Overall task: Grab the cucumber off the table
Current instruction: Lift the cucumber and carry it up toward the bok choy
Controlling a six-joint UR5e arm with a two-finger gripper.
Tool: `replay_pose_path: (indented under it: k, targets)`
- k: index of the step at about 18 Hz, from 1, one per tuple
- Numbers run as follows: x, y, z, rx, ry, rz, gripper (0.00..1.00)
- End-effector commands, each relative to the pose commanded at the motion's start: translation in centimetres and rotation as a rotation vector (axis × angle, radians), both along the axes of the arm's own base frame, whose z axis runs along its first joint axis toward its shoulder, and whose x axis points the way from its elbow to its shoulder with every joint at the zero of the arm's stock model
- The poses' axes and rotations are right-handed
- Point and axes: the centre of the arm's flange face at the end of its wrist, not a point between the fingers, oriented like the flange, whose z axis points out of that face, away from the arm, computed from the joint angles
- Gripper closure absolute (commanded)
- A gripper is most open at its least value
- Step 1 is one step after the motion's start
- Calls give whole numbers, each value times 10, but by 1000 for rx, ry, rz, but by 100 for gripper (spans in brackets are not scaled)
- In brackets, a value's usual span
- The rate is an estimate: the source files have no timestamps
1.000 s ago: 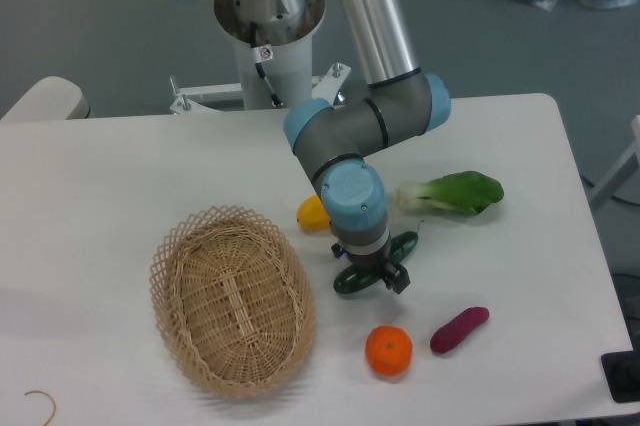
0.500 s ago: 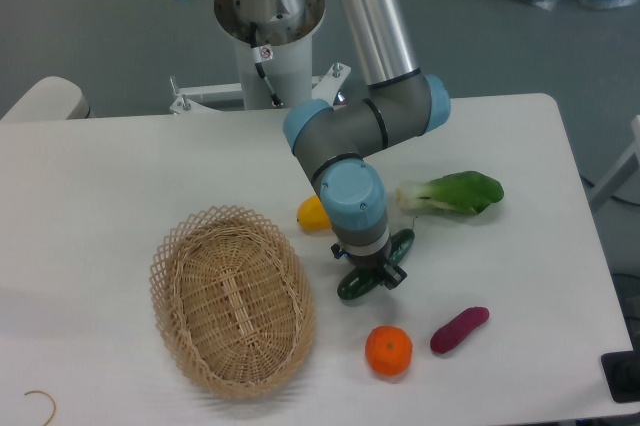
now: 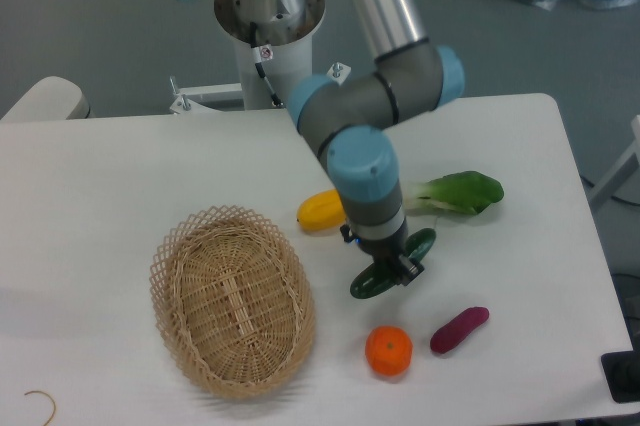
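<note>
Now tool (image 3: 392,271) clamped on cucumber (image 3: 393,264), above table (image 3: 120,176).

Cucumber (image 3: 392,264) right of basket (image 3: 232,300)

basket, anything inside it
The wicker basket shows only its own woven bottom and walls; nothing lies in it. Its whole interior faces the camera, so little is hidden.

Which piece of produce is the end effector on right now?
The cucumber, dark green, crosswise under the end effector. The orange, purple piece, yellow fruit and bok choy lie apart.
</note>
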Motion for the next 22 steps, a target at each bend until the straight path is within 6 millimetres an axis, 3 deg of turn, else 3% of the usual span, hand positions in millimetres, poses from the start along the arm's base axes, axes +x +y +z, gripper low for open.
replay_pose_path:
  k: [3,6,8,13,17,22]
  targets:
    - [-17,5,64,19,-33,8,67]
    - [-36,-5,101,65,-49,31,67]
    - [-50,-19,109,88,-71,27,67]
    - [-63,-50,129,112,-90,-18,67]
    - [-69,-61,134,123,-94,-28,67]
    - [-70,-62,135,134,-99,-28,67]
